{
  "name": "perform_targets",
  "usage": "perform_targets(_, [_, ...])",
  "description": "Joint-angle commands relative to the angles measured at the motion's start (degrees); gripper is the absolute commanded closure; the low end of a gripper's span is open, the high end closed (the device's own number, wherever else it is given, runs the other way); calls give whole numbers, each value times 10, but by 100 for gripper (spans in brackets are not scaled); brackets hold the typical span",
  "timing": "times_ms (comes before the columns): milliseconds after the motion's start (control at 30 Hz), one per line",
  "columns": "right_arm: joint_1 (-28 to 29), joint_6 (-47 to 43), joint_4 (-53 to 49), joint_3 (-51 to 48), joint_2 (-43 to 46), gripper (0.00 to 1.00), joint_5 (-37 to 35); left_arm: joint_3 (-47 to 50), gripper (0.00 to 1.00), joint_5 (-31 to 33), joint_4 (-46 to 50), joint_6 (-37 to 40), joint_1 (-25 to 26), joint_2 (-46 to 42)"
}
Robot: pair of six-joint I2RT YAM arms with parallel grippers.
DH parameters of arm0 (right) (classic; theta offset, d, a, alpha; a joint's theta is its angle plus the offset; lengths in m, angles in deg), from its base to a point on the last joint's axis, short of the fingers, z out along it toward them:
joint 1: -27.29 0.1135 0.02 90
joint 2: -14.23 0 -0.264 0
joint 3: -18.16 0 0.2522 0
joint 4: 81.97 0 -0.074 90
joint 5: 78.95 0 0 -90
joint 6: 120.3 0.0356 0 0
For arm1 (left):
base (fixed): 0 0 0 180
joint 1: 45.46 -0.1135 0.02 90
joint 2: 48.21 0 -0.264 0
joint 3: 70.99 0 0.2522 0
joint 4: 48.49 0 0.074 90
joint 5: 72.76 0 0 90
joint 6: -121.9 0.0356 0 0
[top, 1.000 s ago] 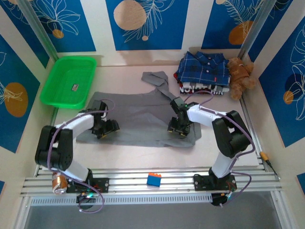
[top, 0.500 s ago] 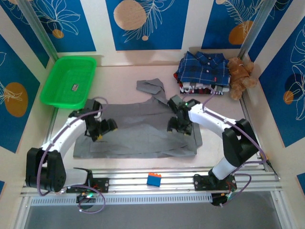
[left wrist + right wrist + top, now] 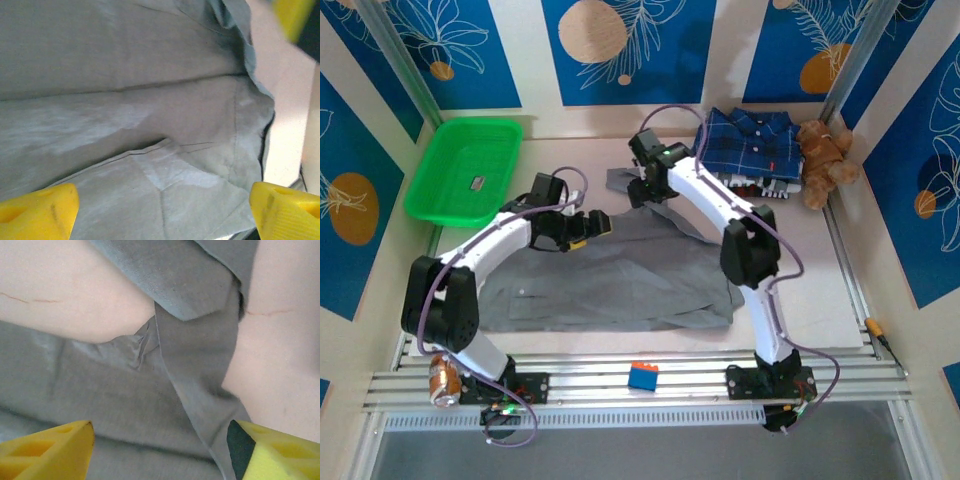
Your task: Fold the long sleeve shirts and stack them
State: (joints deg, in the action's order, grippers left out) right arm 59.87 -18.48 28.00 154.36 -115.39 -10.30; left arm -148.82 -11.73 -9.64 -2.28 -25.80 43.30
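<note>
Both pincers are released. The grey shirt (image 3: 620,285) lies flat on the desk (image 3: 810,285), long axis left to right. Its loose sleeve (image 3: 195,365) lies directly beneath the right pincer (image 3: 640,191), the farther one. The left pincer (image 3: 592,225) hovers over the body's far edge.

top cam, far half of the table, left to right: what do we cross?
green tray → left gripper → right gripper → plaid shirt → teddy bear

Spread shirt (image 3: 620,272) lies before the shirt pile (image 3: 748,140), tray (image 3: 445,165) left.
</note>
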Motion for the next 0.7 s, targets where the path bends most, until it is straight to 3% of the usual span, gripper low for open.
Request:
perform_targets(0, [8,-71,-42,61,-51,29,-32,30,12,-48,-56,-13,7,8])
perform_targets(333, [-3,-132,19,68,-109,33,-122,141,12,17,-76,-42,7,-23])
perform_targets(667, [-30,-111,26,74,-119,60,-100,180,12,58,-42,-29,1,-23])
